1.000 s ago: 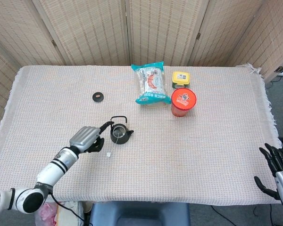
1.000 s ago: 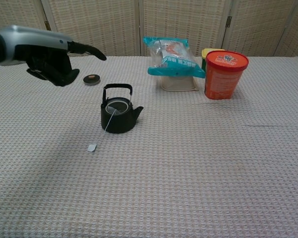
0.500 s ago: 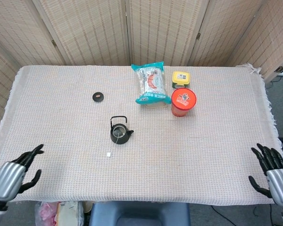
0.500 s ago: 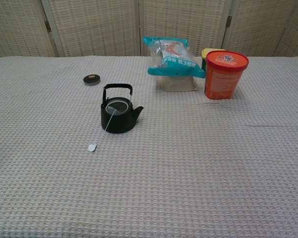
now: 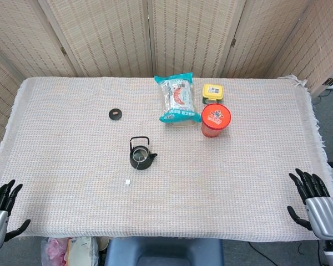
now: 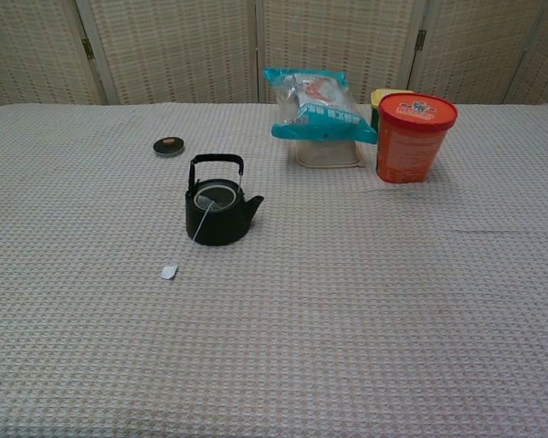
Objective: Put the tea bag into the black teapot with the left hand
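Observation:
The black teapot stands upright near the table's middle, lid off. A tea bag lies inside its mouth; its string runs over the rim down to a small white tag on the cloth. My left hand hangs beyond the table's near left corner, fingers spread, holding nothing, far from the teapot. My right hand sits off the near right corner, fingers apart and empty. Neither hand shows in the chest view.
The teapot's small black lid lies to the far left of the pot. A teal snack bag, a yellow-lidded box and a red tub stand at the back right.
My left hand has pulled back from beside the teapot to off the table's near left corner. The right hand has shifted slightly. The teapot, string and tag have stayed put.

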